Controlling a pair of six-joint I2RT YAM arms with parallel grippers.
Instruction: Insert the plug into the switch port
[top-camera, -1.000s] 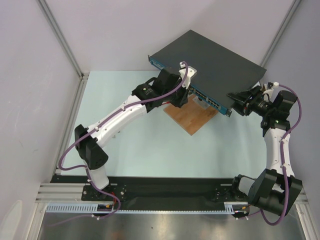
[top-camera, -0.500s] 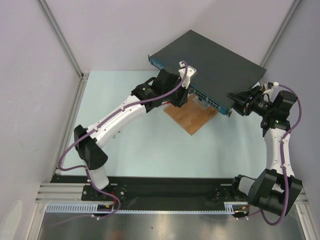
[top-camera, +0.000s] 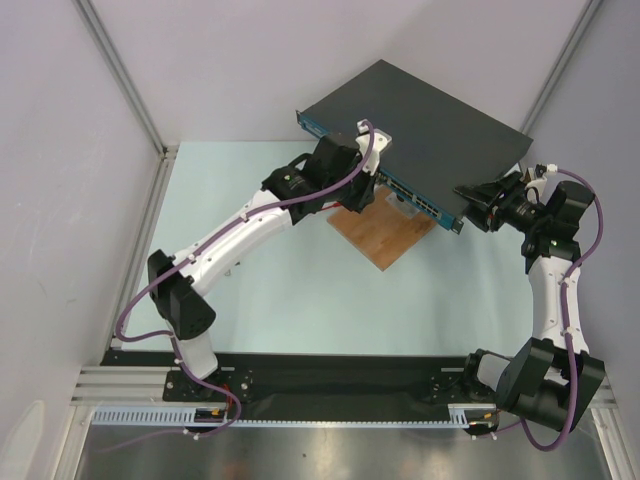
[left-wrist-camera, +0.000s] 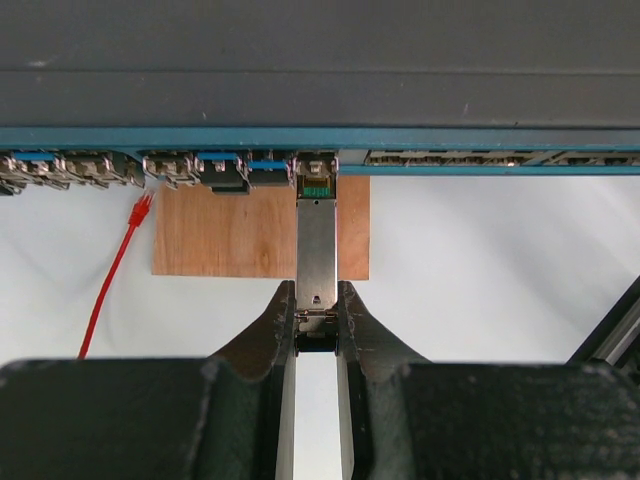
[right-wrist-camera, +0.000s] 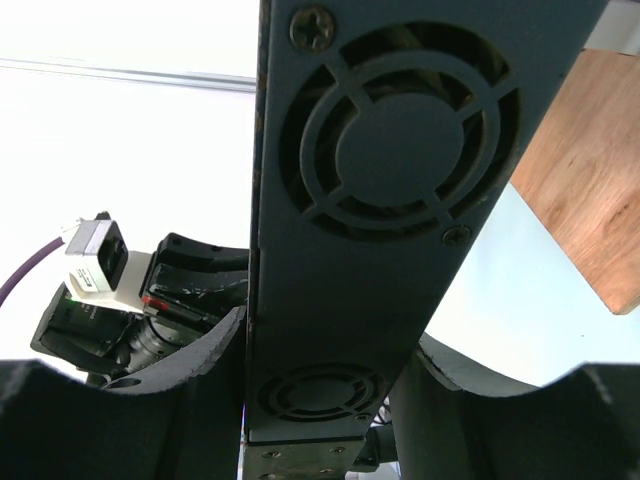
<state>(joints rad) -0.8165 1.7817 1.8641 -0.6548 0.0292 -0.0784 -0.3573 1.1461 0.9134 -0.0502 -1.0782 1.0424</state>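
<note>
The switch (top-camera: 420, 115) is a flat dark grey box lying askew at the back, its blue port strip (left-wrist-camera: 450, 140) facing my left arm. The plug (left-wrist-camera: 317, 240) is a slim silver module with a green tip. My left gripper (left-wrist-camera: 317, 300) is shut on its rear end. The plug's tip meets the mouth of a port in the strip; how deep it sits I cannot tell. In the top view my left gripper (top-camera: 362, 195) is at the strip's middle. My right gripper (right-wrist-camera: 325, 350) is shut on the switch's fan-vented side (right-wrist-camera: 380, 150), at the right corner (top-camera: 478, 205).
A brown wooden board (top-camera: 385, 235) lies partly under the switch's front edge. A thin red cable (left-wrist-camera: 115, 270) trails over the white table left of the plug. Grey walls and metal posts (top-camera: 125, 80) enclose the table.
</note>
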